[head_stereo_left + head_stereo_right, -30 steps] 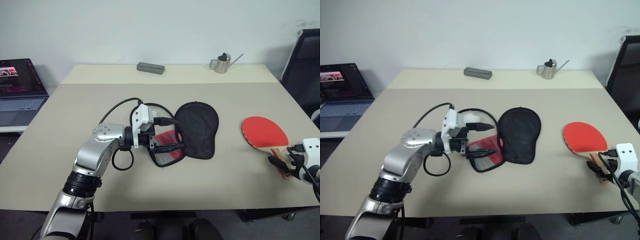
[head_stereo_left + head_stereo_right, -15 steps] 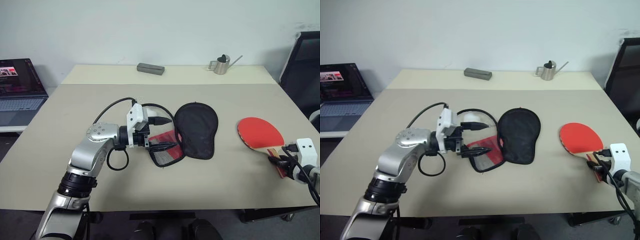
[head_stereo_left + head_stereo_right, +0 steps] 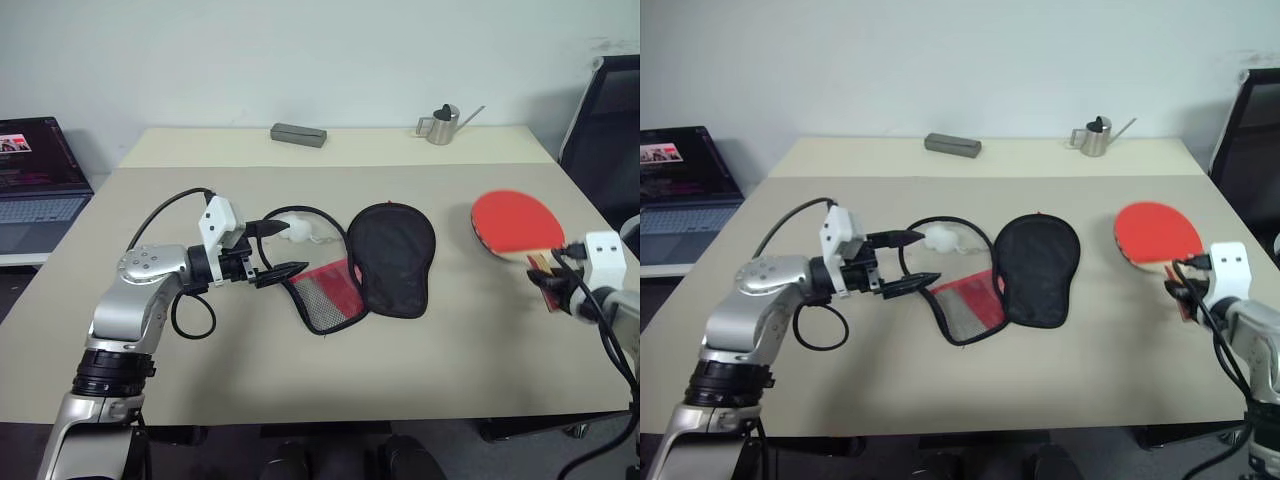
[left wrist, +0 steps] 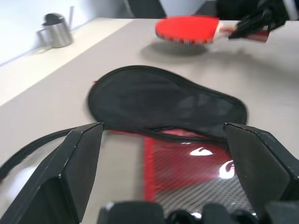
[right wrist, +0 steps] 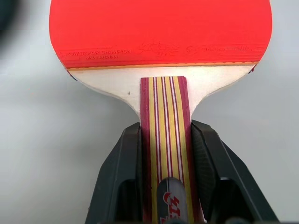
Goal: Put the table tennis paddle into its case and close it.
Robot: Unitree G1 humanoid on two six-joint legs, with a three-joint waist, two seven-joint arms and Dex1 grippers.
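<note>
R wrist view: end effector (image 5: 164,154) clamps paddle (image 5: 161,37) handle.

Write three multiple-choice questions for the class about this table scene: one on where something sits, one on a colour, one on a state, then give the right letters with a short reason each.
1. Where is the metal watering can?
A. At the far edge of the table
B. Inside the case
C. In the left tool

2. What colour is the rubber face of the table tennis paddle?
A. Blue
B. Red
C. Green

3. What is the state of the right tool?
A. Open over the case
B. Shut on the watering can
C. Shut on the paddle's handle

Key:
1 A: the can stands at the far edge, near the wall, beyond the case.
2 B: the round blade is red in the head and wrist views.
3 C: the right wrist view shows its two fingers pressed against both sides of the striped handle, while the left tool stands open beside the case.
</note>
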